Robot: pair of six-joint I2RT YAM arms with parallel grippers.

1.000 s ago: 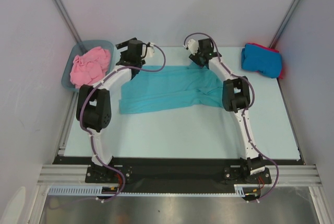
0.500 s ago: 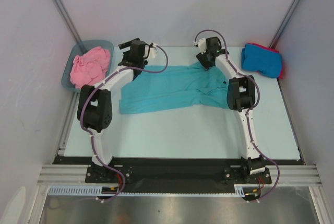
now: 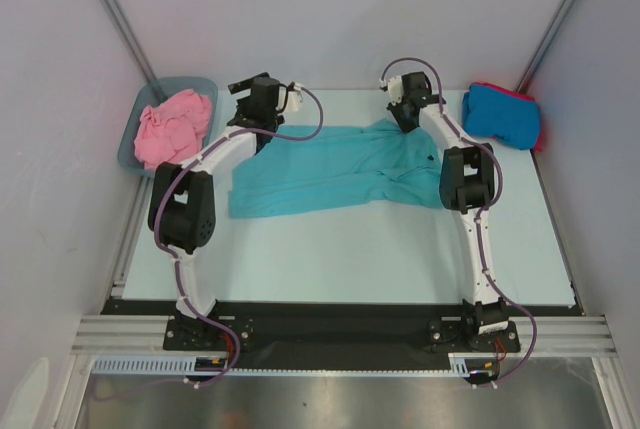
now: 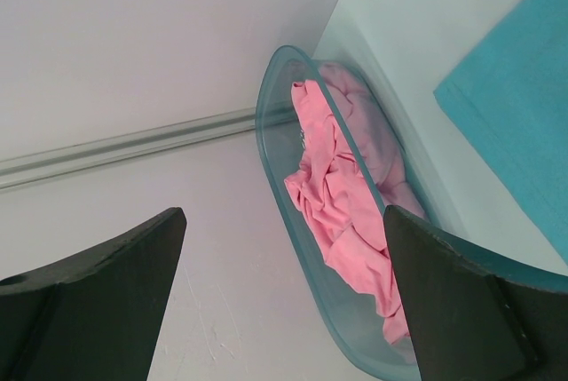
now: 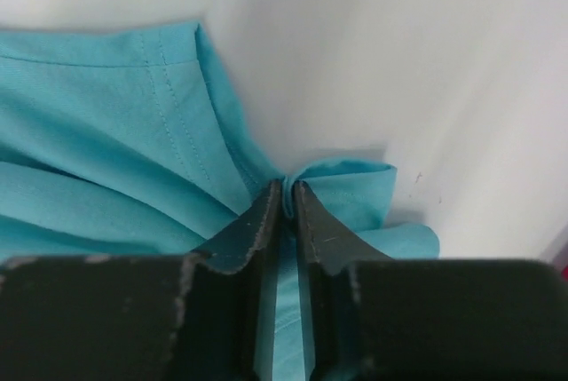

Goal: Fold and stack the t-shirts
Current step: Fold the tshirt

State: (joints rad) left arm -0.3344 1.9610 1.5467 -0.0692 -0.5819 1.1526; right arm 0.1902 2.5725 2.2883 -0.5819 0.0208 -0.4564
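A teal t-shirt (image 3: 320, 169) lies spread across the middle of the table, bunched at its right end. My right gripper (image 3: 404, 117) is shut on a pinched fold of that teal cloth (image 5: 355, 190) at the shirt's far right corner. My left gripper (image 3: 262, 114) hangs open at the shirt's far left corner with nothing between its fingers (image 4: 98, 292), and its wrist view looks toward the tub. A crumpled pink t-shirt (image 3: 172, 124) (image 4: 346, 203) fills that tub. A folded bright blue t-shirt (image 3: 500, 114) rests on a red one (image 3: 541, 129) at the back right.
The grey-blue plastic tub (image 3: 127, 149) (image 4: 293, 248) stands at the table's back left corner against the wall. Grey walls close in the back and both sides. The folded stack sits close to the right wall.
My right gripper moved right and toward the front, then closed on the teal shirt's corner, pulling the cloth up into a peak. The left arm stayed put.
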